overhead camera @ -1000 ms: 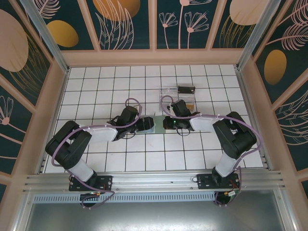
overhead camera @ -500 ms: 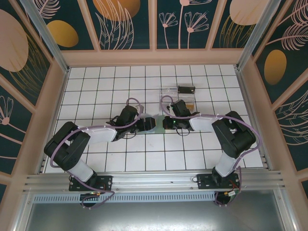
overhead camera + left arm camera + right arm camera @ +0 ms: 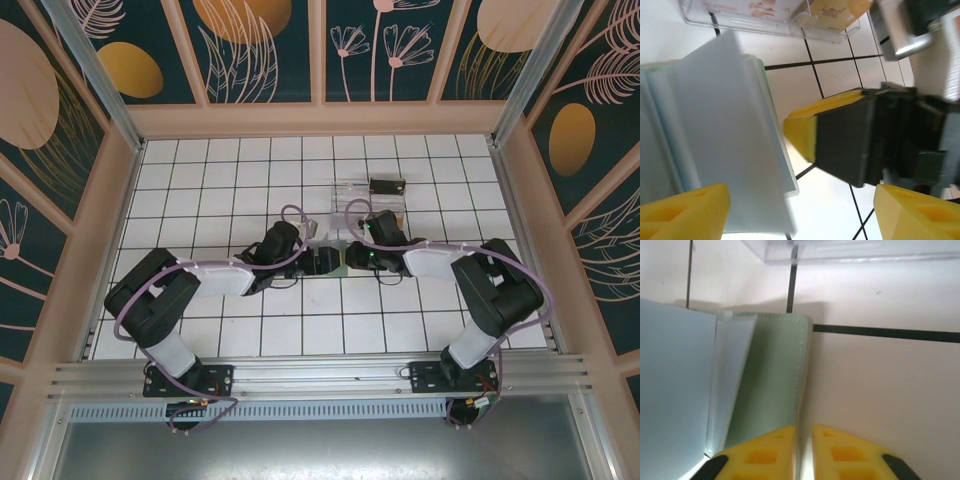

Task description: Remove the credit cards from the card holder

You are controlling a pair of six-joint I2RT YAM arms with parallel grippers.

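- The thin grey-green bifold card holder (image 3: pixel 772 380) is seen lying open near the middle of the white tiled desk (image 3: pixel 200 190), between the tips of the two arms.
- The right gripper (image 3: pixel 804 452) is pictured with its yellow-tipped jaws slightly apart and opening at the stitched right edge of the holder.
- The left gripper (image 3: pixel 800 212) is shown with its jaws spread wide. The holder's pale blue-white inner panels lie at one fingertip, and the right gripper's yellow finger sits between the jaws.
- Whether those pale panels are cards or pockets cannot be told.
- A clear plastic rectangular tray (image 3: pixel 365 203) is set just beyond the holder on the far side, with a small black box (image 3: pixel 386 186) at its far edge.
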